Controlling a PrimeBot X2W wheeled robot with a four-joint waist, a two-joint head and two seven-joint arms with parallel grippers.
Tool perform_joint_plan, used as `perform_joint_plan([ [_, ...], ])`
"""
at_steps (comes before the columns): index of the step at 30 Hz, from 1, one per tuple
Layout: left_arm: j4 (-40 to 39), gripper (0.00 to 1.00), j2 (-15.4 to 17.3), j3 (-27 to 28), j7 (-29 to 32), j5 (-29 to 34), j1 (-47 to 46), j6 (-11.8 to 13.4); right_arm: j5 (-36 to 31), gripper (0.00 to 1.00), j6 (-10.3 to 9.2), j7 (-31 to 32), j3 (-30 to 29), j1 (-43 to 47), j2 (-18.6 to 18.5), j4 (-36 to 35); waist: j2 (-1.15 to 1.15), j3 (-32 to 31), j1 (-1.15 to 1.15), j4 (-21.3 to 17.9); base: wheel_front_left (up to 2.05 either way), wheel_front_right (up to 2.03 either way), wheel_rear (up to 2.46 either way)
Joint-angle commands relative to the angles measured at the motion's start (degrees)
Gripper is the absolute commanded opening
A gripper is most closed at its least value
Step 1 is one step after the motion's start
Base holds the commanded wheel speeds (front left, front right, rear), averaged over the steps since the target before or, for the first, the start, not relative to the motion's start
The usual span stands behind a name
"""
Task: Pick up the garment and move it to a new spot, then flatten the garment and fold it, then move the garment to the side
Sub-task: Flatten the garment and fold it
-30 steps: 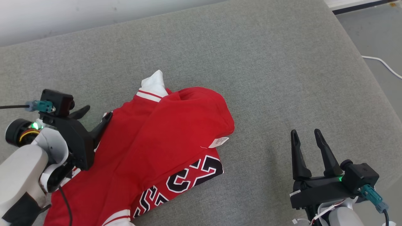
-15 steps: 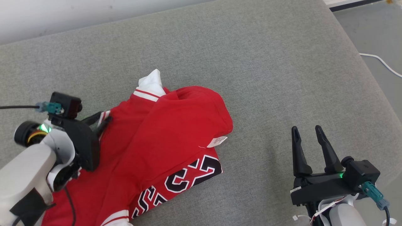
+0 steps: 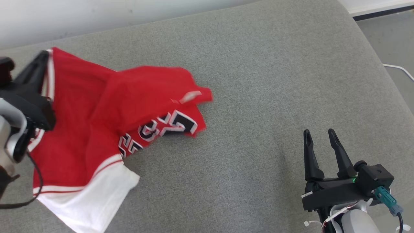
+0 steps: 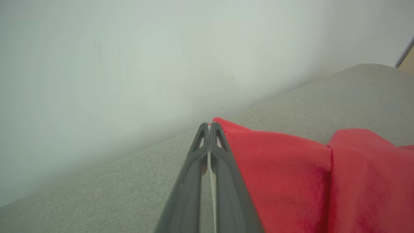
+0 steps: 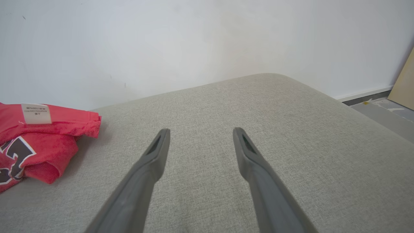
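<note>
On grey cushion (image 3: 258,81) by white wall (image 3: 97,16), left pincer (image 4: 209,129) pinches garment (image 3: 97,106); right pincer (image 3: 319,131) gapes.

surface: grey fabric cushion (image 3: 258,97) spread before me, far-right corner rounded | wall: white wall (image 3: 97,16) along its far edge | floor: grey floor (image 3: 388,42) to my right, white cable (image 3: 396,66) lying on it | skirting: dark baseboard (image 3: 381,12) far right | board: pale wooden panel (image 5: 402,84) leaning far right

Left claw (image 3: 43,58): fingers pressed tight together on the red edge of the garment (image 3: 97,106) — far left of the head view, tips angled up and right.
Left wrist (image 3: 8,132): pale housing behind the black mount.
Right claw (image 3: 319,137): fingers spread wide, holding nothing — lower right, tips pointing up.
</note>
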Motion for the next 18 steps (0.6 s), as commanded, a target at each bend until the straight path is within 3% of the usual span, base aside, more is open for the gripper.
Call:
perform_joint_plan([
  [1,0.85,0.0,0.05,0.37,-0.61,0.42,-0.51,0.37,-0.25,1.0,-0.13,-0.01,-0.16,-0.53,0.06,0.03,-0.01,-0.04,0.0,0.03,0.0,0.0,0.0],
  [2,1.82,0.05,-0.43,0.16,-0.75,0.57,0.21,0.27,-0.31,1.0,-0.13,-0.01,-0.18,-0.58,0.06,0.06,-0.01,-0.11,0.0,0.05,0.0,0.0,0.0],
  [3,2.64,0.96,-0.93,-0.32,-0.86,0.9,1.05,0.16,-0.35,1.0,-0.13,-0.01,-0.18,-0.59,0.06,0.12,-0.01,-0.22,0.0,0.09,0.0,0.0,0.0],
  [4,3.25,1.0,-1.28,-0.56,-1.03,1.24,1.23,0.08,-0.43,1.0,-0.13,-0.01,-0.23,-0.55,0.06,0.18,-0.01,-0.32,0.0,0.2,0.0,0.0,0.0],
  [11,5.22,1.0,-3.5,0.78,-1.67,3.39,2.03,0.66,-1.17,1.0,-0.13,-0.01,-0.52,-0.35,0.05,0.31,-0.01,-2.24,0.0,2.18,0.0,0.0,0.0],
  [18,-7.47,1.0,-3.66,15.38,-1.63,8.87,8.93,4.9,-2.18,1.0,-0.13,-0.01,-0.83,1.27,0.02,0.35,-0.01,-6.17,0.0,6.07,0.0,0.0,0.0],
])
